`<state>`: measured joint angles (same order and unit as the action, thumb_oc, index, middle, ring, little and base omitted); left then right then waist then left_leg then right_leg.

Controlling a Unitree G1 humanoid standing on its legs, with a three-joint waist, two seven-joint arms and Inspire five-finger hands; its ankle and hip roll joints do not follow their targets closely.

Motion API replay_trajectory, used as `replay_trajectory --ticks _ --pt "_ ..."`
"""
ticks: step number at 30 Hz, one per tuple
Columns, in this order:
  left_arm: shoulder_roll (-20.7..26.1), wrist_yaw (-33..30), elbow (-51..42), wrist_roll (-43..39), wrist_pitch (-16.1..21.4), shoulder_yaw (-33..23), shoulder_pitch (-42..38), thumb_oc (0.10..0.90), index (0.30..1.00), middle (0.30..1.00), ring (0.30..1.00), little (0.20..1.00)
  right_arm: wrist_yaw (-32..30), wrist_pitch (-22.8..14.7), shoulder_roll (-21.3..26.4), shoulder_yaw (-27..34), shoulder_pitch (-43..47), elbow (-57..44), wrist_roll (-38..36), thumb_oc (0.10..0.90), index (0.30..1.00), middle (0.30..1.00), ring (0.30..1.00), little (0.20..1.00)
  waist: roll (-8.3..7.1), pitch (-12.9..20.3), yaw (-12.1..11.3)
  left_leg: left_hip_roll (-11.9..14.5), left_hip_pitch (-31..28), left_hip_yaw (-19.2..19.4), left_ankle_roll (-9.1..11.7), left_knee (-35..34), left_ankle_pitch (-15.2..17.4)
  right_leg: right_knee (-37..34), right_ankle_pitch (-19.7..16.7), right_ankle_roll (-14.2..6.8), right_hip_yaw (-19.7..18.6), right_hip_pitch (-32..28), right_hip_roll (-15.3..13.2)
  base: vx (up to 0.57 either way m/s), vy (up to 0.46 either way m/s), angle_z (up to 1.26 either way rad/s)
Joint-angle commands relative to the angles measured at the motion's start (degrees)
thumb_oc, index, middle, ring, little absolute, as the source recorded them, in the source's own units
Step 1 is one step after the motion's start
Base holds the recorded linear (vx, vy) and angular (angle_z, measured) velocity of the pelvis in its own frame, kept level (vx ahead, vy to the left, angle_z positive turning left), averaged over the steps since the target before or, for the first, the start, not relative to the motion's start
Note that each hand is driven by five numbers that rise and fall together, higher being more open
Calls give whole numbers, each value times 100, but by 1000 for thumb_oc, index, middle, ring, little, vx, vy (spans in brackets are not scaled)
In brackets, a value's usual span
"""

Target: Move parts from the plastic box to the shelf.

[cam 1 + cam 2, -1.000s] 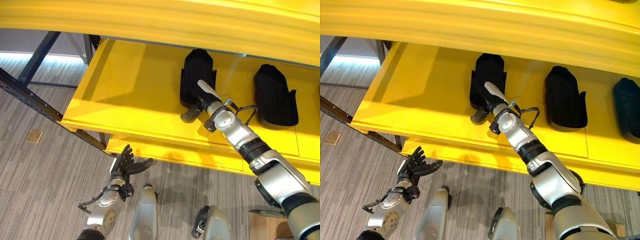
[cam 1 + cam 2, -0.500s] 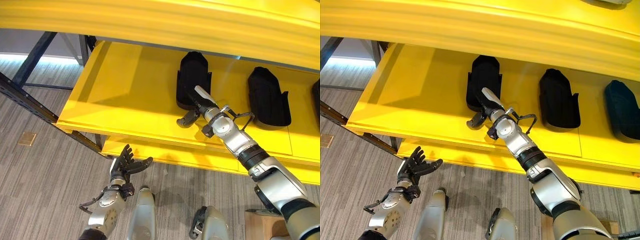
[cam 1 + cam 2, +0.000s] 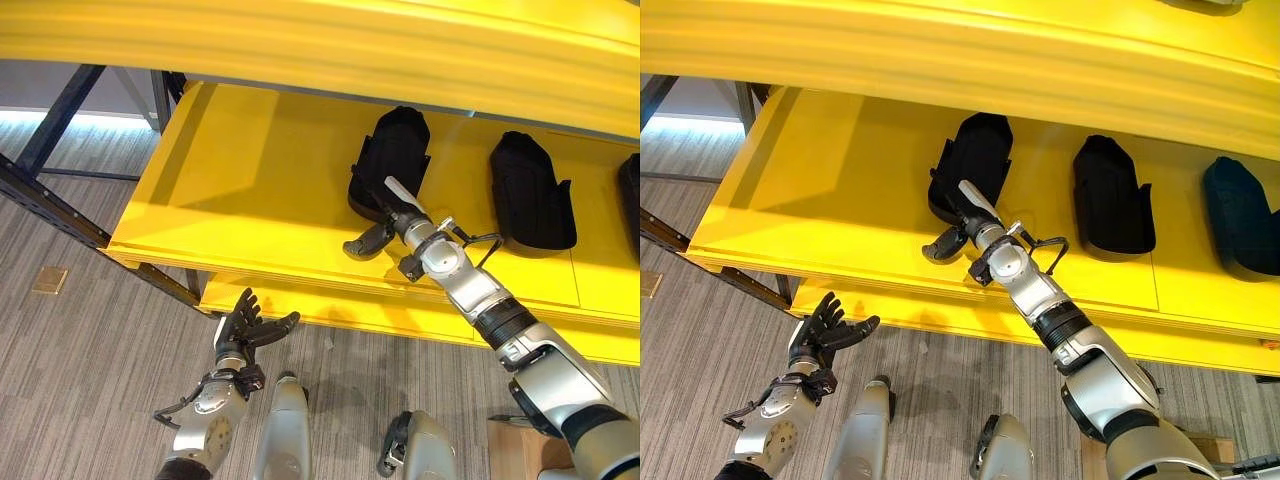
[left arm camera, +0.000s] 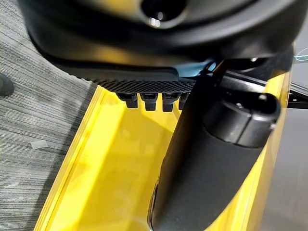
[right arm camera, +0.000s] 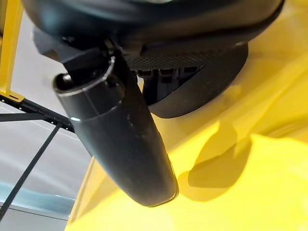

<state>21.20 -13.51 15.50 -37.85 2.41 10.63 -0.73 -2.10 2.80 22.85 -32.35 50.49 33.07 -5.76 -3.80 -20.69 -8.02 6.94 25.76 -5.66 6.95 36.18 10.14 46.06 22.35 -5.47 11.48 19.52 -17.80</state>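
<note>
I count three black parts on the yellow shelf (image 3: 820, 190): one (image 3: 975, 160) at 12 o'clock, one (image 3: 1110, 195) at 2, one (image 3: 1240, 215) toward 3. Two hands: left hand (image 3: 820, 328) at 8, right hand (image 3: 952, 236) centre.

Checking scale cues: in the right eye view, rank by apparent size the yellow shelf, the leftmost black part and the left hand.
1. Yellow shelf
2. Leftmost black part
3. Left hand, which is nearer the camera, so its true size is unsure.

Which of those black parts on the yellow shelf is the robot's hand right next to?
The leftmost black part; the right hand is at its near end, while the other two lie further right.
</note>
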Motion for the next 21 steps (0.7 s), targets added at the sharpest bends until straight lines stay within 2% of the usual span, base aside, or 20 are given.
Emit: replay_trajectory --ticks 1,12,21 --pt "53 -59 -445 0 369 -231 -81 900 1000 1000 1000 1000 -61 -273 -72 247 -78 -553 -268 900 1000 1000 1000 1000 -101 47 -102 215 -356 -103 -258 209 587 -629 -609 -35 -250 -266 6 0 0 0" --pt "-7 -128 -397 -91 395 -304 -27 900 1000 1000 1000 1000 -119 -369 109 356 -259 -976 -346 900 1000 1000 1000 1000 -122 38 -57 251 -319 -91 -254 229 572 -635 -616 -22 -271 -240 35 0 0 0" --pt "21 -83 -401 -44 375 -326 -15 900 1000 1000 1000 1000 64 -369 429 159 -115 -1174 -247 900 1000 1000 1000 1000 -155 53 -22 258 -321 -105 -242 216 562 -656 -605 -23 -276 -247 49 0 0 0"
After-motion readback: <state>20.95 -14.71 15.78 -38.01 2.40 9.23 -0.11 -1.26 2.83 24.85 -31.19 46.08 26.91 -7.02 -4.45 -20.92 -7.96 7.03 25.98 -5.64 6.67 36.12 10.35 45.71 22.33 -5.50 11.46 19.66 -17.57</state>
